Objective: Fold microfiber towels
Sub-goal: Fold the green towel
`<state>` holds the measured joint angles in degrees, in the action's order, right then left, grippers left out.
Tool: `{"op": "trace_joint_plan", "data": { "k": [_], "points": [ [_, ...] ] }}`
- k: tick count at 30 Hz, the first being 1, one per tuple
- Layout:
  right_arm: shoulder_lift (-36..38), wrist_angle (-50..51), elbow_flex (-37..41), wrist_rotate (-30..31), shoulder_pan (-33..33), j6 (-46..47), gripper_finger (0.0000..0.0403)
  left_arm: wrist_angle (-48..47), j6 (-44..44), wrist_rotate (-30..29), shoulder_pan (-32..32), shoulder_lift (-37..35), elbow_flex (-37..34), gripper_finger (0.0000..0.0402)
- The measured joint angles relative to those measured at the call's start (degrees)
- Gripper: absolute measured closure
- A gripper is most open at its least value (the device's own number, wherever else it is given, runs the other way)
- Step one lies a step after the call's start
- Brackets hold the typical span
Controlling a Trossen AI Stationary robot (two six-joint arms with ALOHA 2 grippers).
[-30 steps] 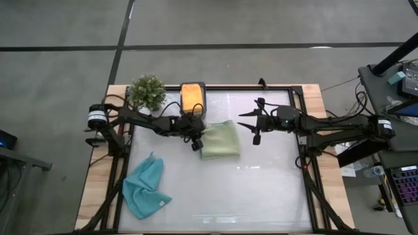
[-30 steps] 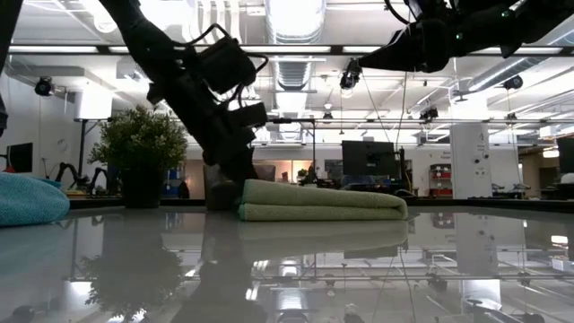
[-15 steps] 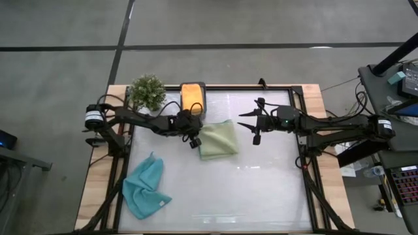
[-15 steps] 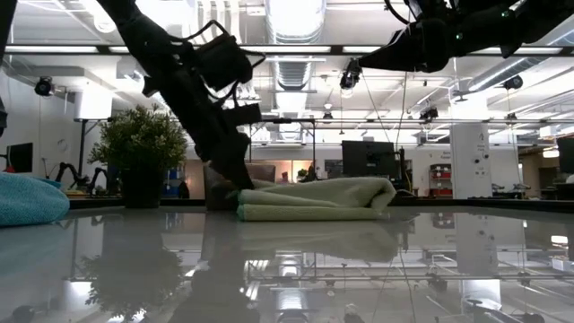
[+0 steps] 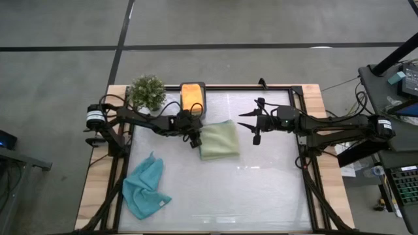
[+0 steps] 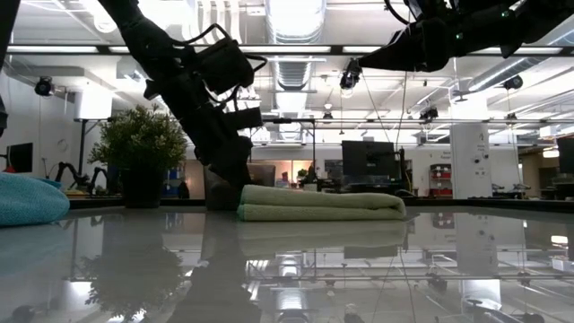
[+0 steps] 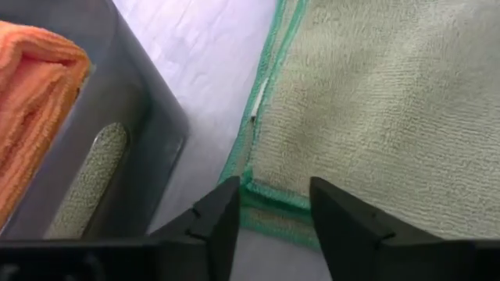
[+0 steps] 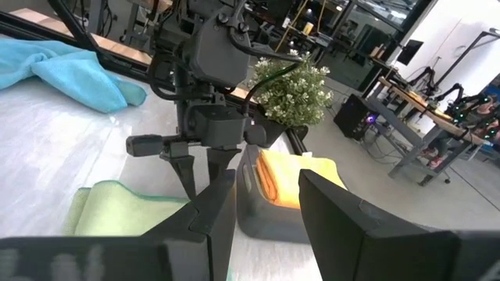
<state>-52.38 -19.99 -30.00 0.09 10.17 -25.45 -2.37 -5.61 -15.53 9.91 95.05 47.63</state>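
left fingers (image 7: 223, 222) parted, straddling the folded green towel's (image 7: 391, 117) corner, not gripping.

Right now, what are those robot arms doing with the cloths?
They're folding towels. The left end effector is low at the edge of a folded green towel lying flat on the table, fingers apart with the towel's corner between them. The right end effector hangs open above the table, holding nothing. A blue towel lies crumpled near the front, unfolded, and an orange towel sits in the grey box.
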Motion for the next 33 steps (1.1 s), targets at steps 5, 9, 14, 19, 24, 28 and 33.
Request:
{"op": "trace_joint_plan", "data": {
  "k": [5, 9, 14, 19, 24, 28, 33],
  "points": [
    [0.00, 0.04, 0.00, -0.01, 0.00, 0.39, 0.0271, -2.54, 0.80, 0.02, 0.00, -2.20, 0.97, 0.0223],
    [-0.38, 0.11, 0.00, -0.01, 0.00, 1.69, 0.0271, -4.27, 1.91, 1.99, -1.01, -5.41, 1.52, 0.0219],
    [-4.02, 0.03, -0.95, -0.06, 0.00, 3.30, 0.0271, -4.11, 1.97, 4.48, -3.70, -8.12, 1.54, 0.0219],
    [-9.71, -0.20, -3.51, -0.10, 0.58, 7.35, 0.0271, -2.63, 1.62, 4.50, -5.97, -7.53, 1.52, 0.0219],
    [-14.25, 3.11, -6.42, -0.10, 2.73, 25.95, 0.0270, -3.75, 1.97, 4.56, -7.42, -7.28, 1.52, 0.0219],
    [-17.09, 10.01, -7.36, -1.48, 3.76, 41.15, 0.0257, -7.73, 2.12, 4.81, -8.23, -7.30, 1.44, 0.0219],
    [-18.99, 18.50, -7.89, -6.06, 4.15, 52.06, 0.0219, -8.68, 2.99, 7.10, -9.13, -7.35, -0.71, 0.0219]
  ]
}}
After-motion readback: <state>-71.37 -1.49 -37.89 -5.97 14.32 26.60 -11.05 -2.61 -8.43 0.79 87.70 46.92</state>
